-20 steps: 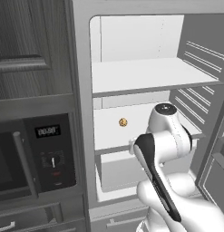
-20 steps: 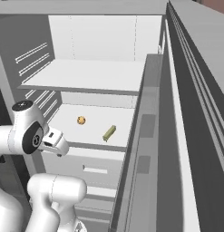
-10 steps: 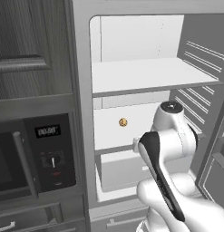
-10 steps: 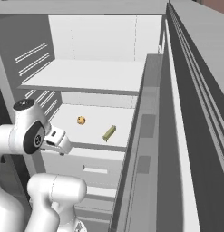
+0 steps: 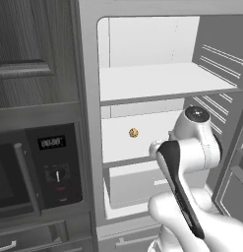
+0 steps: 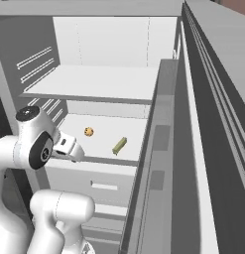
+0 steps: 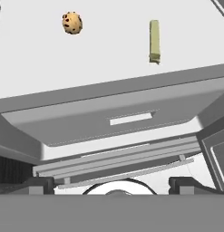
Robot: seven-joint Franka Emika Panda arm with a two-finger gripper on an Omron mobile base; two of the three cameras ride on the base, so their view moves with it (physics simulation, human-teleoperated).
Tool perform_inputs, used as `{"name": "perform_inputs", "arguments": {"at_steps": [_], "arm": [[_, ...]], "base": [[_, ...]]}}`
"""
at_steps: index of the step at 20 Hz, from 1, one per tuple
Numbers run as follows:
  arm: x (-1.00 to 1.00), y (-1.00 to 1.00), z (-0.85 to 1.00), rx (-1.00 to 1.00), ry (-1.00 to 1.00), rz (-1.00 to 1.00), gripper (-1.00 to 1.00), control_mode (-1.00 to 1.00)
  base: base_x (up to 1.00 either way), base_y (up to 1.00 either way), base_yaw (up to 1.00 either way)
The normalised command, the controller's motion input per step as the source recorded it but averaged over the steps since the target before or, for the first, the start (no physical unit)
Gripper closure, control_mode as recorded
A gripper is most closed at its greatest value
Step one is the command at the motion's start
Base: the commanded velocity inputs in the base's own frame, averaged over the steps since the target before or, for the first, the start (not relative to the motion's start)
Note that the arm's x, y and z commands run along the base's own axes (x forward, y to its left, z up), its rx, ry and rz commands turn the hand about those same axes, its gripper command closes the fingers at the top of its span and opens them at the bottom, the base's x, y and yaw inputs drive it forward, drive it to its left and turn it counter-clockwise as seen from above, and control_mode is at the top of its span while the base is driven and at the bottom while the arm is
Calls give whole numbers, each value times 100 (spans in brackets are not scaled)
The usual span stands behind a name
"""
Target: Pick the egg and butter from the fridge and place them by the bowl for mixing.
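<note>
A: Where's the butter (image 7: 154,40) right now?

B: Lying flat on the middle shelf (image 6: 101,136) of the open fridge (image 5: 157,81), toward the right side, well apart from the brown speckled egg (image 7: 72,22) on the same shelf. In the right base view the butter (image 6: 119,145) sits close to the shelf's front edge. I can't make out another egg anywhere on that shelf.

A: How would it handle?

B: My guess is light and fairly soft, a thin stick that could dent or smear if squeezed hard. I'd take it across its narrow width near the middle, so it doesn't tip out of the grip.

A: And the tool?

B: The tool (image 7: 114,183) has its fingers spread wide apart, with nothing between them. Its two dark tips sit at the bottom of the hand view, pointed at the white drawer (image 7: 118,122) below the shelf.

A: The arm's pose?

B: The arm (image 5: 192,147) is raised in front of the fridge, elbow bent, wrist level with the drawer front and short of the shelf. It looks to need lifting and reaching in toward the right to get over the butter.
</note>
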Motion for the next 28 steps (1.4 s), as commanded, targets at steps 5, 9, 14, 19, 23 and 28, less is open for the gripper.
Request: {"name": "perform_inputs", "arguments": {"at_steps": [5, 9, 14, 19, 23, 28], "arm": [[31, -28, -1, 0, -13, -1, -100, -100], [47, -34, -3, 0, -6, -9, -100, -100], [52, -37, -3, 2, 0, -2, -100, -100], [49, -33, -20, 1, -1, -2, -100, -100], [53, -28, -24, 0, 0, -1, -100, -100], [53, -11, -19, 0, -1, -1, -100, -100]], "base": [[0, 0, 0], [0, 0, 0], [0, 0, 0], [0, 0, 0], [0, 0, 0], [0, 0, 0]]}}
